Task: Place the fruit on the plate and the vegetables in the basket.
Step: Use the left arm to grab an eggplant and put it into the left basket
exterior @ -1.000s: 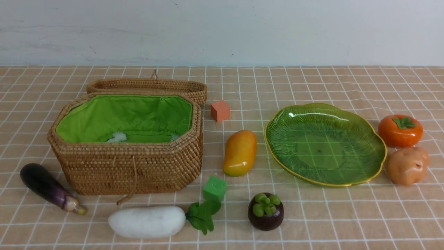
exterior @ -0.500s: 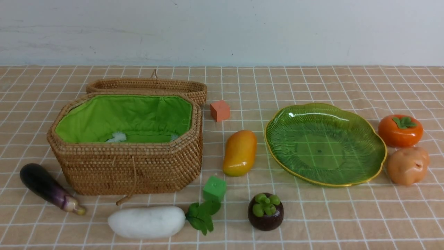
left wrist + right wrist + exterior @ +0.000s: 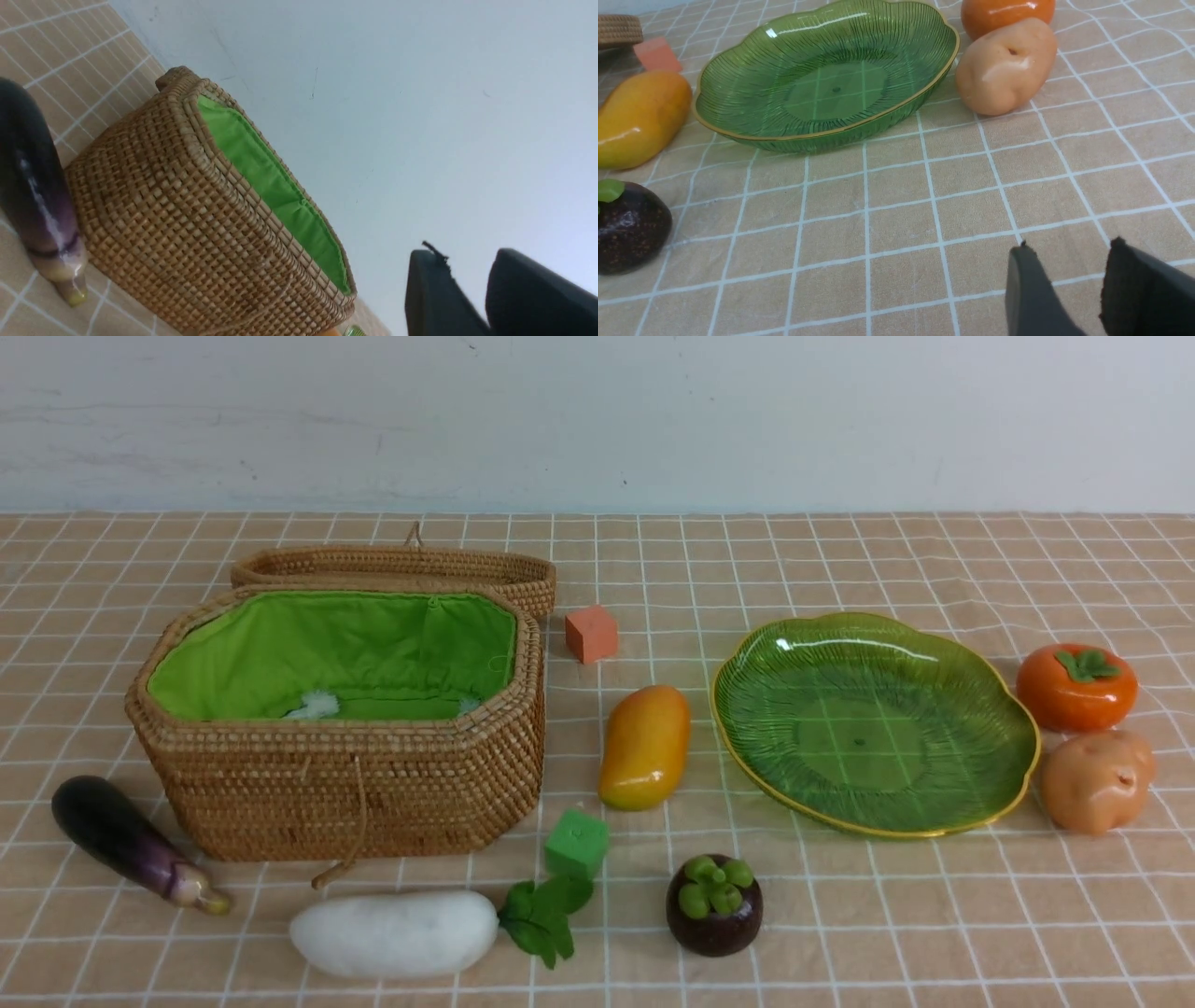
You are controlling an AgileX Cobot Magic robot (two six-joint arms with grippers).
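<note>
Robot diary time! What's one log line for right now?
plate: bare | mango, mangosteen, persimmon: on cloth | eggplant, radish, potato: outside basket | left pincer: open, empty | right pincer: open, empty

You have an orange cube (image 3: 591, 634) farther back | green cube (image 3: 577, 843) nearer you, well apart | both on tan checked cloth (image 3: 840, 915) covering your tabletop | pale wall (image 3: 597, 420) behind

Three fruits (image 3: 645, 747) (image 3: 714, 905) (image 3: 1076, 688), three vegetables (image 3: 121, 840) (image 3: 392, 933) (image 3: 1094, 781) (also two cubes (image 3: 591, 634) (image 3: 577, 843))
</note>
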